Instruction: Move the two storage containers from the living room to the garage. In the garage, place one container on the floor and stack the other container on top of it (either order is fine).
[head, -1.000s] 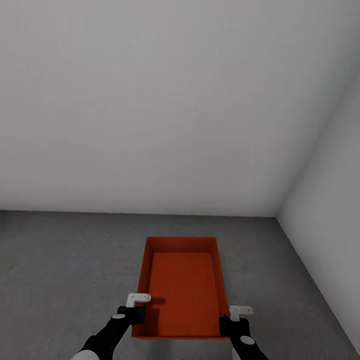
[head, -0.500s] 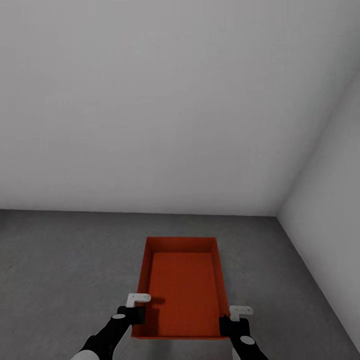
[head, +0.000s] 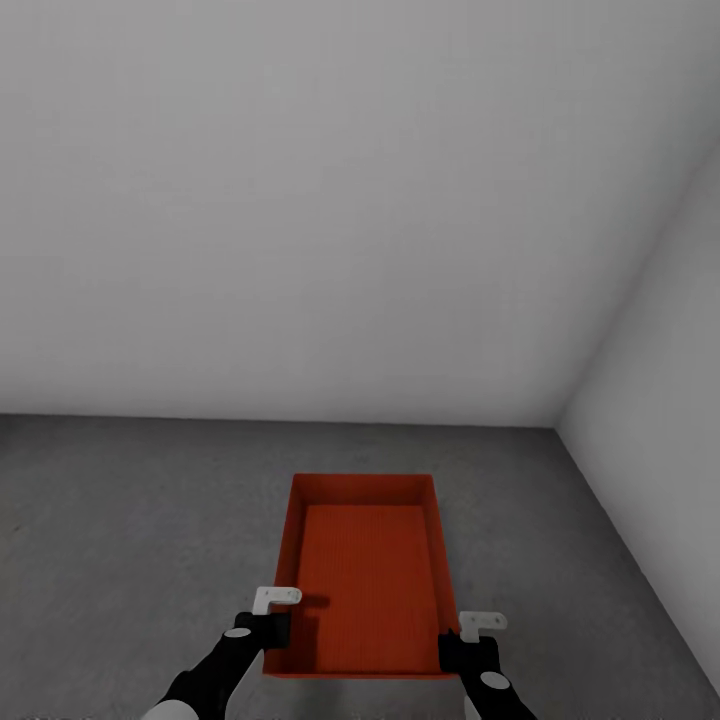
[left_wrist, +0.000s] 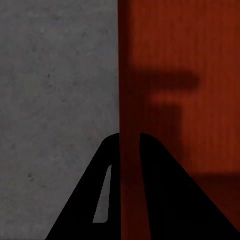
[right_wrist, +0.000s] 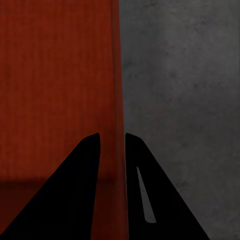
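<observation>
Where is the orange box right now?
In the head view the box sits low and centre over the grey floor, held between the left gripper and right gripper, near the room's right corner.

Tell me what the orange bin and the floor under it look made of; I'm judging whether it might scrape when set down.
The bin looks like matte moulded plastic: even orange-red colour, thin straight walls, finely ribbed bottom, no shine. The floor looks like bare concrete: dark grey, rough and speckled, without seams. Both are simulator renders, so this goes by look alone.
</observation>
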